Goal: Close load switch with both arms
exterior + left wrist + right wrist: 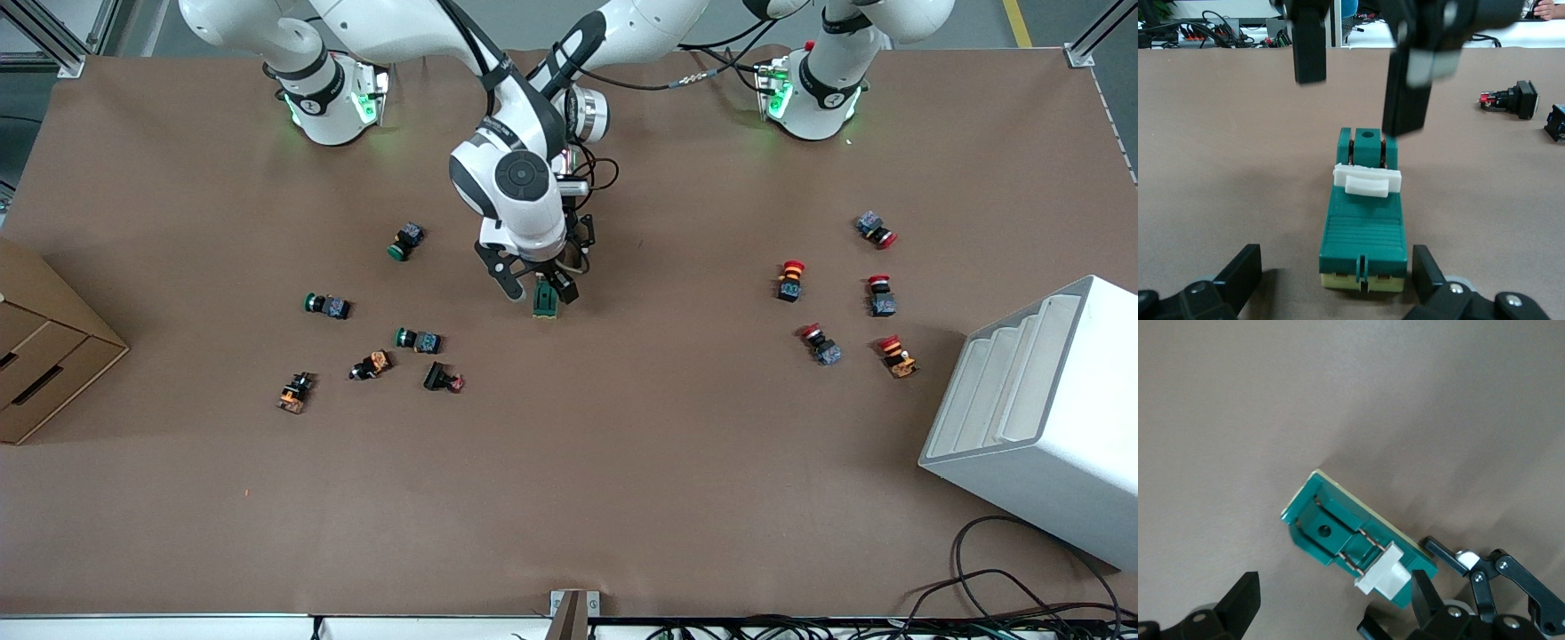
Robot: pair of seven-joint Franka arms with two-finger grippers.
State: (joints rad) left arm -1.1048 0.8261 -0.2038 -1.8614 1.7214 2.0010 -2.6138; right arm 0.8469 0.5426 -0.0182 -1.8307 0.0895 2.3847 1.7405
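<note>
while the load switch [544,300] lies on the worktop [622,462], we see left gripper [576,258] and right gripper [533,286] straddling it, fingers released.

We see a dark green load switch [1364,220] with white lever [1367,180] and perhaps cream base, between black gripper fingers [1408,100], brown table [622,462].

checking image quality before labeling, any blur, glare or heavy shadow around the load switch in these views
Left wrist view: the load switch is sharp, while the right claw over it is soft and blurred. Right wrist view: the switch is crisp under even light, with soft shadows on the table. Front view: the arms partly hide the switch, and green glare shows at both bases.
</note>
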